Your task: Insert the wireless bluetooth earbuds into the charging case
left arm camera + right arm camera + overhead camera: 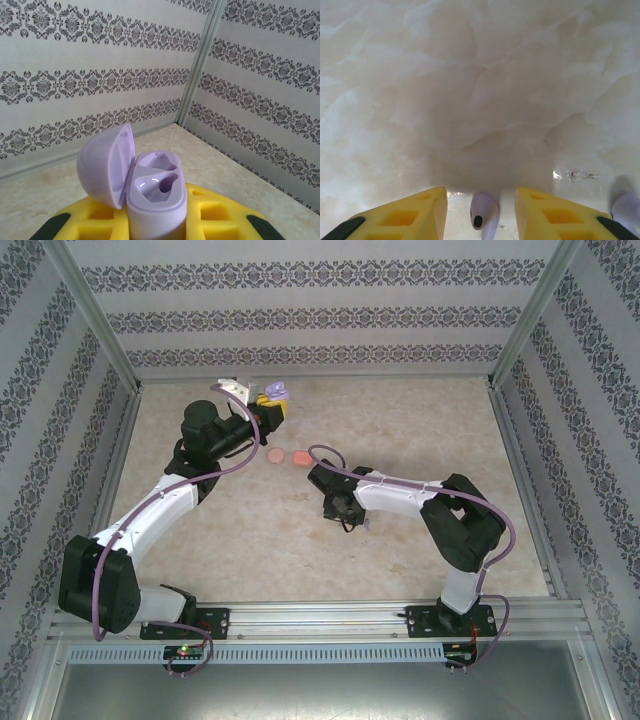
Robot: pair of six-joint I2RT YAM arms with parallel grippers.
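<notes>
Partly cropped: glossy lilac earbud [483,212] untouched inside spread right gripper [480,194]; second bud [627,212] cut off. Left gripper [155,212] clamps open-lidded charging case [156,192] near table's [420,410] far edge.

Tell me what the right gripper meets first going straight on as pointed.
Probably the purple earbud between the fingers of the right gripper, then the table beneath; depth is unclear.

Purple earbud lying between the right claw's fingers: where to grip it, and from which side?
Take the earbud across its rounded body, coming straight down from above. It lies flat on the table, its narrow width spanning the gap of the right claw, whose yellow fingers stand either side, not yet touching. Probably avoid what looks like the thinner stem end: less to hold.
</notes>
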